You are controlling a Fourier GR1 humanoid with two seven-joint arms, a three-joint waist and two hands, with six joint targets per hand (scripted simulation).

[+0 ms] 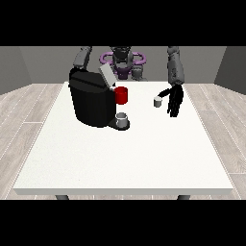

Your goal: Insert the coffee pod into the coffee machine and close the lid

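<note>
White table [125, 158] stands on grey plank floor [19, 115].

One raised camera across the table [120, 158] faces the robot [122, 60].

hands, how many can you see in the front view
1. The hand at the view's right hangs over the table beside the pod, fingers straight. The other hand may be hidden behind the coffee machine.
</note>
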